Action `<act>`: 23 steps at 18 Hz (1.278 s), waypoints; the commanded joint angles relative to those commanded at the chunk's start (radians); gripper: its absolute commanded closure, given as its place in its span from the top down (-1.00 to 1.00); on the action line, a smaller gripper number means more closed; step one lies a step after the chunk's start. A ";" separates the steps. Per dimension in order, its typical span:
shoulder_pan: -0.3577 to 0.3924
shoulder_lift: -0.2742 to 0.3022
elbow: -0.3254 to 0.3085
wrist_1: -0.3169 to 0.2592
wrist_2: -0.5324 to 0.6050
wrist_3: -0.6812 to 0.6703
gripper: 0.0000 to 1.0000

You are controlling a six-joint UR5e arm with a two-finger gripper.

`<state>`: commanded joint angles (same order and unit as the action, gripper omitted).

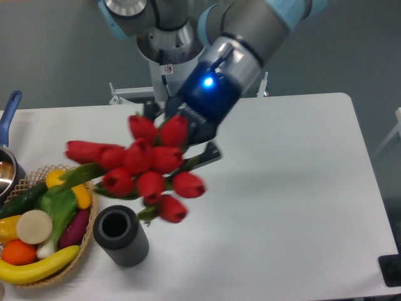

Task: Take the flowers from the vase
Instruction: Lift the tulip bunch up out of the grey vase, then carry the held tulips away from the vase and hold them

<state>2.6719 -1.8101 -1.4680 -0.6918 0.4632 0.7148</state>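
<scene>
The flowers [145, 167], a bunch of red tulip buds with green stems and leaves, hang in the air above the table, clear of the vase. My gripper [188, 147] is shut on their stems, its fingertips partly hidden behind the buds. The vase [120, 236], a short dark grey ribbed cylinder, stands upright and empty near the front left of the table, below and left of the bunch.
A woven wicker basket [86, 241] with a banana, an orange, green and purple vegetables sits at the left edge beside the vase. A blue-handled metal pot [9, 149] stands behind it. The white table [282, 200] stretches to the right.
</scene>
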 joint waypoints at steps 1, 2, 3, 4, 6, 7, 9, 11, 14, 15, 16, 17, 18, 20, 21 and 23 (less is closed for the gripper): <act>0.026 -0.003 -0.002 0.000 0.002 0.000 -1.00; 0.058 -0.003 -0.012 -0.002 0.005 0.003 -1.00; 0.090 -0.005 -0.026 -0.002 0.006 0.026 -1.00; 0.120 -0.008 -0.040 -0.002 0.008 0.075 -1.00; 0.160 -0.018 -0.069 -0.002 0.034 0.187 -1.00; 0.173 -0.026 -0.075 -0.002 0.072 0.245 -1.00; 0.203 -0.034 -0.078 -0.003 0.167 0.333 -1.00; 0.220 -0.044 -0.086 -0.003 0.259 0.411 -1.00; 0.243 -0.044 -0.109 -0.011 0.414 0.489 -1.00; 0.244 -0.041 -0.115 -0.018 0.464 0.489 -1.00; 0.244 -0.041 -0.117 -0.020 0.497 0.489 -1.00; 0.241 -0.044 -0.118 -0.021 0.520 0.489 -1.00; 0.237 -0.046 -0.118 -0.023 0.555 0.489 -1.00; 0.230 -0.045 -0.118 -0.044 0.648 0.494 -1.00; 0.230 -0.041 -0.118 -0.073 0.691 0.495 -0.96; 0.224 -0.040 -0.100 -0.170 0.764 0.500 -0.96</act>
<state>2.8962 -1.8500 -1.5679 -0.8616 1.2268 1.2149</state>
